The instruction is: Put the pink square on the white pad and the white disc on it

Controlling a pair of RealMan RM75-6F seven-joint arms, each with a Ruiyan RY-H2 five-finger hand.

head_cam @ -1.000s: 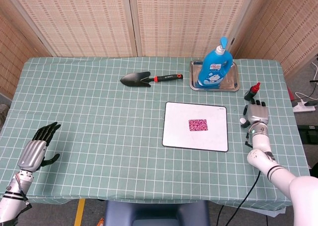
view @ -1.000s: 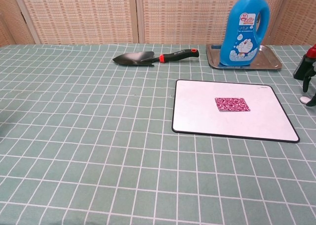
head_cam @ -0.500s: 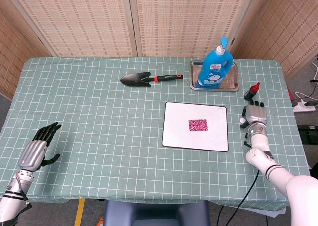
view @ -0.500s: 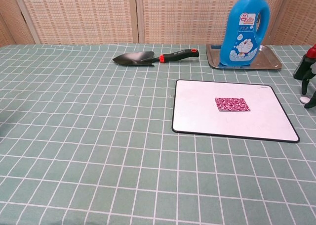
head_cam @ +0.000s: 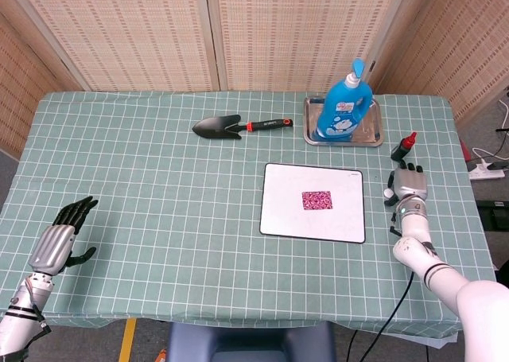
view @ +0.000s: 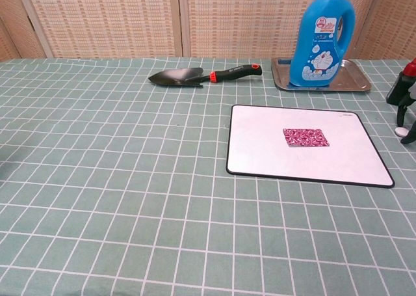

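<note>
The pink patterned square (head_cam: 317, 200) (view: 305, 137) lies flat near the middle of the white pad (head_cam: 286, 215) (view: 260, 149). The small white disc (head_cam: 387, 193) (view: 400, 131) lies on the tablecloth just right of the pad. My right hand (head_cam: 410, 187) rests palm down beside the disc, fingers pointing away, and holds nothing. In the chest view two dark fingers show at the right edge, next to the disc. My left hand (head_cam: 64, 236) hovers at the table's near left, fingers apart and empty.
A small black bottle with a red cap (head_cam: 403, 145) (view: 403, 88) stands just beyond my right hand. A blue detergent bottle (head_cam: 345, 107) stands on a steel tray (head_cam: 374, 134) at the back. A black trowel (head_cam: 238, 126) lies behind the pad.
My right hand has stayed in place, beside the disc. The disc, the square and my left hand have stayed where they were.
</note>
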